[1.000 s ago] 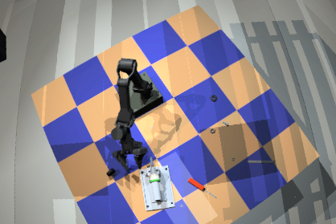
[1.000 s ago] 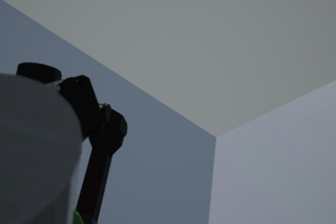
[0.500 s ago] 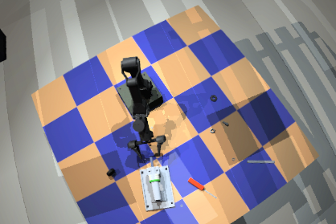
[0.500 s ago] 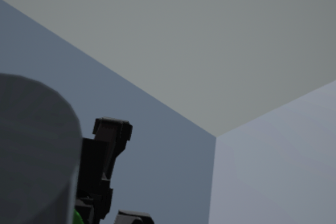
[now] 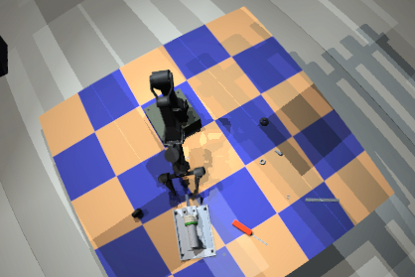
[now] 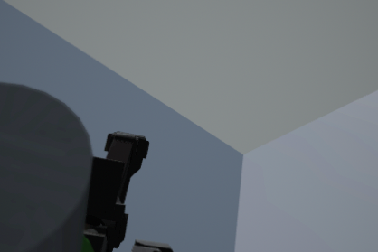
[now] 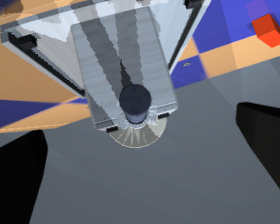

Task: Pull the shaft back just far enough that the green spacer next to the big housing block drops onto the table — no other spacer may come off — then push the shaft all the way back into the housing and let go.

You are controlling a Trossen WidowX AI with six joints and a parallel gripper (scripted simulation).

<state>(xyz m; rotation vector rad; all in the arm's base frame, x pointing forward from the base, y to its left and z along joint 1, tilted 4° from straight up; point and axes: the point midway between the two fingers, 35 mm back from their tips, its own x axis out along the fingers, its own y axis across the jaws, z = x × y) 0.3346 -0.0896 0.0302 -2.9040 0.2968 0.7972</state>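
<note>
A pale fixture plate carries a grey rounded housing, which looms large and dark at the left in the exterior view. The green spacer sits against the housing's near end, beside pale spacers. The shaft's dark round end points toward the wrist camera, with a pale disc partly hidden behind and below it. My gripper is open and empty at the plate's arm-side edge, its fingers wide to either side of the shaft end, not touching it.
An orange-handled tool lies right of the plate. A small black part lies left of it. Farther right are a black round part, a nut, a small grey piece and a grey rod.
</note>
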